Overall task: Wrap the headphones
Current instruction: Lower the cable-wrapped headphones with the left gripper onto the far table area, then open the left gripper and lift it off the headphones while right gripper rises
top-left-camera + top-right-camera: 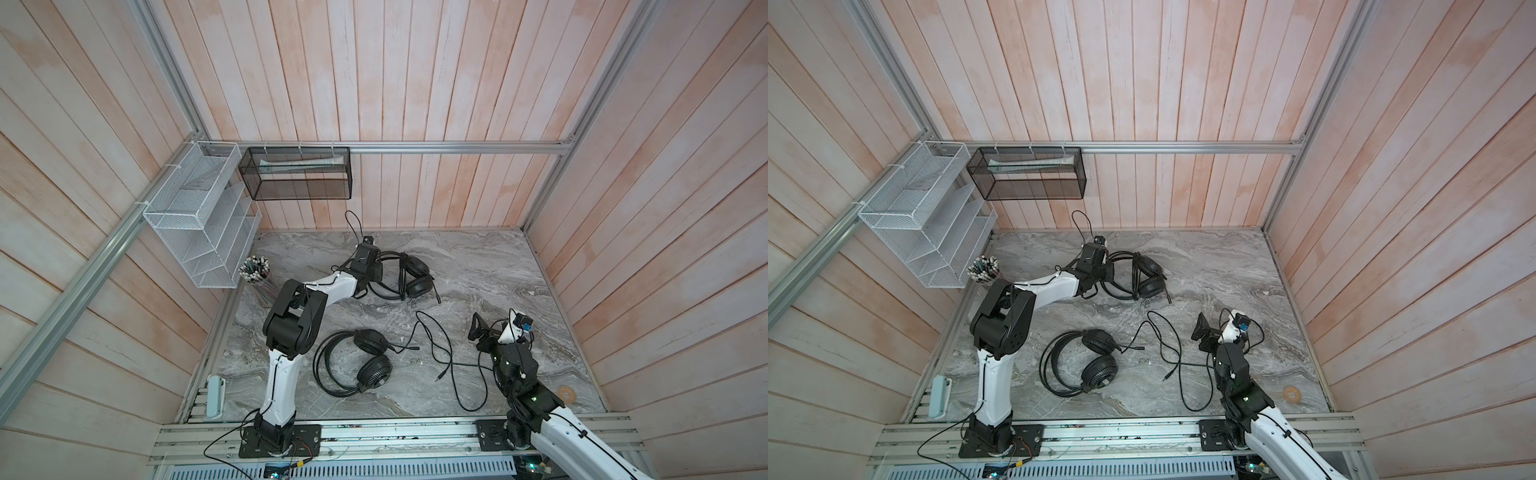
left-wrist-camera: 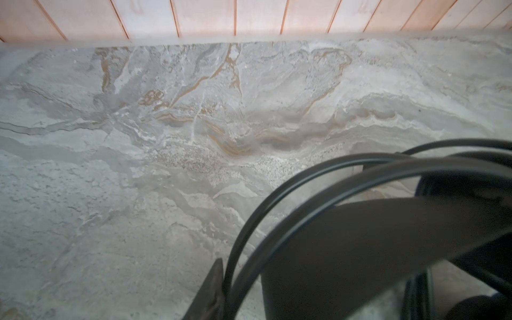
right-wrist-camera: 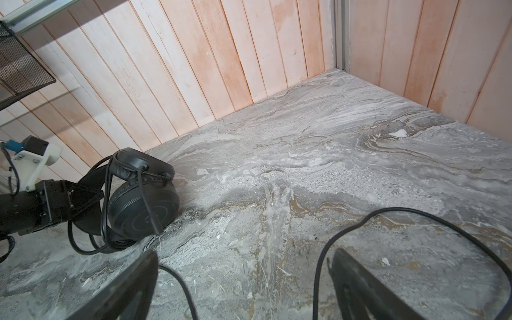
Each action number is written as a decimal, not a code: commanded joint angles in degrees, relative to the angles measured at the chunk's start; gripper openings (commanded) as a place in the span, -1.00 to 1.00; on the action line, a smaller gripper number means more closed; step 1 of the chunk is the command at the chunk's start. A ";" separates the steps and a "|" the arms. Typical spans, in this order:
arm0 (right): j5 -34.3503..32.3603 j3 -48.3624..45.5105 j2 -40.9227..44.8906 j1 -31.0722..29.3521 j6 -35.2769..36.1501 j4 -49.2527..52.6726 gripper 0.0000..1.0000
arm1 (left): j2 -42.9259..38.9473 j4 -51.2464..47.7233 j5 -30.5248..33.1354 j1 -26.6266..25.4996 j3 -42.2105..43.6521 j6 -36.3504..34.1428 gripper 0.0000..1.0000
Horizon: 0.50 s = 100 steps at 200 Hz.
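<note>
A: what can't you make out?
B: left gripper (image 2: 242, 282). in both top views its own wrist covers the fingers, and the wrist view is blurred and cut off. one finger (image 2: 211, 296) shows just beside the far headset's (image 1: 417, 286) twin-wire headband (image 2: 448, 162); the opposite one merges into a broad dark blur. jaws are part-way apart with the wires between them. can't tell if they pinch or only straddle
A: where's that headset?
B: back of the marble table (image 1: 519, 266), left of centre. cups close together, wound cable (image 3: 141, 191) looped round them, mic boom (image 1: 437, 297) poking toward the front. the left arm hides part of the band
A: the second headset?
B: near headset (image 1: 365, 361) lies flat at front centre, untouched, just right of the left arm's elbow. its loose cable (image 3: 393, 210) sprawls toward the right arm, jack (image 1: 438, 377) bare on the table. part of one loop runs behind that arm
A: right gripper (image 3: 243, 252)?
B: jaws wide apart, empty, above the loose cable, well apart from both headsets
A: clutter?
B: white mesh shelf (image 1: 195, 224) and black mesh basket (image 1: 299, 176) on the walls, bundle of pens (image 1: 254, 269) back left, tape roll (image 1: 566, 392) front right, all apart from the headsets
</note>
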State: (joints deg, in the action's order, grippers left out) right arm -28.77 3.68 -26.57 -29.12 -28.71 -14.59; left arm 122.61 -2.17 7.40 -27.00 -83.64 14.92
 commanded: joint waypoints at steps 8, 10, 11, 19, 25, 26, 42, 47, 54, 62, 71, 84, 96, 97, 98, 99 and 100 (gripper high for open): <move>0.21 -0.43 -0.05 -0.41 0.55 -0.82 0.97 | 1.06 -1.62 -1.63 0.27 -2.02 0.63 -0.06; 0.21 -0.43 -0.06 -0.36 0.58 -0.84 0.97 | 1.08 -1.68 -1.67 0.28 -2.05 0.62 -0.05; 0.21 -0.43 -0.02 -0.38 0.58 -0.86 0.97 | 1.07 -1.68 -1.68 0.28 -2.01 0.63 -0.04; 0.24 -0.43 -0.06 -0.41 0.58 -0.84 0.97 | 0.91 -1.70 -1.86 0.37 -1.97 0.64 -0.03; 0.25 -0.43 -0.06 -0.41 0.60 -0.82 0.96 | 0.79 -1.69 -1.88 0.37 -2.00 0.64 -0.03; 0.23 -0.43 -0.06 -0.41 0.59 -0.80 0.96 | 0.84 -1.69 -1.87 0.37 -2.03 0.64 -0.02; 0.21 -0.43 -0.07 -0.41 0.62 -0.85 0.96 | 0.37 -1.52 -1.93 0.46 -2.00 0.73 0.20; 0.21 -0.43 -0.13 -0.41 0.62 -0.81 0.96 | 0.19 -1.43 -1.99 0.46 -2.00 0.71 0.27; 0.25 -0.43 -0.02 -0.41 0.65 -0.85 0.97 | -0.12 -1.38 -2.03 0.46 -2.09 0.79 0.27; 0.17 -0.43 -0.06 -0.41 0.60 -0.86 0.97 | -0.66 -1.06 -2.04 0.46 -1.91 0.86 0.27; 0.25 -0.43 -0.06 -0.45 0.60 -0.86 0.97 | -1.42 -0.51 -2.04 0.46 -1.56 0.98 0.27; 0.18 -0.43 -0.06 -0.41 0.59 -0.84 0.96 | -2.86 0.25 -1.91 0.44 -1.09 1.17 0.28; 0.14 -0.43 -0.06 -0.41 0.67 -0.92 0.97 | -4.59 0.63 -1.60 0.46 -0.87 1.46 0.28; 0.17 -0.47 -0.06 -0.41 0.63 -0.90 0.97 | -4.67 0.66 -1.60 0.46 -0.85 1.49 0.28; 0.19 -0.45 -0.06 -0.41 0.65 -0.89 0.97 | -4.88 0.71 -1.60 0.46 -0.84 1.50 0.29; 0.16 -0.44 -0.06 -0.41 0.66 -0.88 0.97 | -5.03 0.74 -1.60 0.46 -0.83 1.51 0.29; 0.18 -0.44 -0.06 -0.41 0.62 -0.88 0.96 | -5.24 0.80 -1.60 0.46 -0.79 1.51 0.29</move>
State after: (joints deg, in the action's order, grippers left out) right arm -28.73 3.68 -26.57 -29.21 -28.69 -14.59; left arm 122.30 -3.49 5.98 -26.89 -84.01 15.75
